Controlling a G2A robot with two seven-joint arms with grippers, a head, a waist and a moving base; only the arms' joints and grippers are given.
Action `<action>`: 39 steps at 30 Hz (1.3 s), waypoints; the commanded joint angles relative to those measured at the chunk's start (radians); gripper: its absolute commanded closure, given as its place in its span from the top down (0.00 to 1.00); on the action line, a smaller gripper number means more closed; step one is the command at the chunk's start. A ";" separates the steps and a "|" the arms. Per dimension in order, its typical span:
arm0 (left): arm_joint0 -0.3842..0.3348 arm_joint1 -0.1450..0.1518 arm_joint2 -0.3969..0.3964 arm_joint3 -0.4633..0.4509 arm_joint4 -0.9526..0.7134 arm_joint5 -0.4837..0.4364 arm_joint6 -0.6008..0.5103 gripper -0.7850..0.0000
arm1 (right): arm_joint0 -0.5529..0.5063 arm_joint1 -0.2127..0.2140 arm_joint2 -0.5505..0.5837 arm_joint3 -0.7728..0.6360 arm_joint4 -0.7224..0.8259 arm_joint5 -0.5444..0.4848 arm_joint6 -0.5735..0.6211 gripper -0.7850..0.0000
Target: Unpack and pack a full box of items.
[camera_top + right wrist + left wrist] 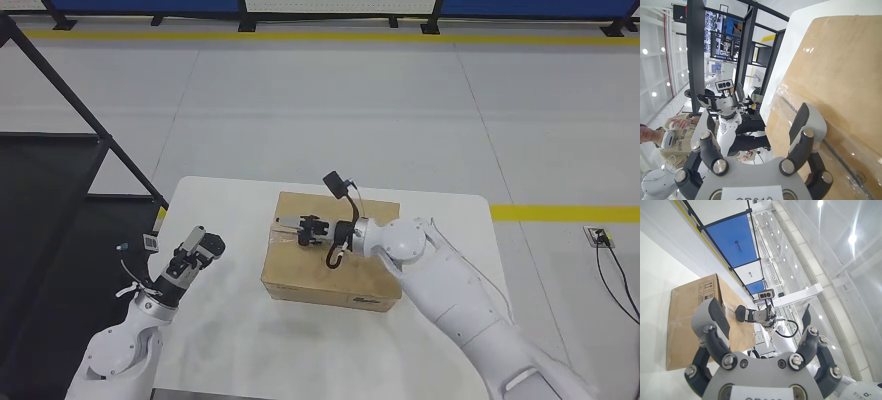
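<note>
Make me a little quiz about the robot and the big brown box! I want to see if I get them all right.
1. True or false: the cardboard box is open at the top.
2. Where is the right gripper?
A) over the top of the box
B) down on the floor
C) deep inside the box
3. Fill in the word: the left gripper, over the table beside the box, is ___ and holds nothing.

Key: 1 false, the flaps are closed under clear tape; 2 A; 3 open.
</note>
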 commanded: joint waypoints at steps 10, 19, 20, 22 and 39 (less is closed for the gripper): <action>-0.001 0.004 0.005 0.000 -0.001 0.006 -0.011 1.00 | 0.017 -0.003 0.024 0.085 0.000 -0.026 0.086 1.00; -0.025 0.005 0.030 0.004 0.006 0.016 -0.020 1.00 | -0.058 0.060 0.138 -0.003 -0.063 -0.009 0.102 1.00; -0.028 0.005 0.033 0.005 0.007 0.018 -0.021 1.00 | -0.072 0.069 0.155 -0.024 -0.072 -0.002 0.104 1.00; -0.033 0.005 0.040 0.007 0.009 0.019 -0.021 1.00 | -0.102 0.088 0.190 -0.067 -0.092 0.022 0.110 1.00; -0.055 0.008 0.062 0.017 0.012 0.023 -0.016 1.00 | -0.298 0.189 0.411 -0.346 -0.260 0.255 0.100 1.00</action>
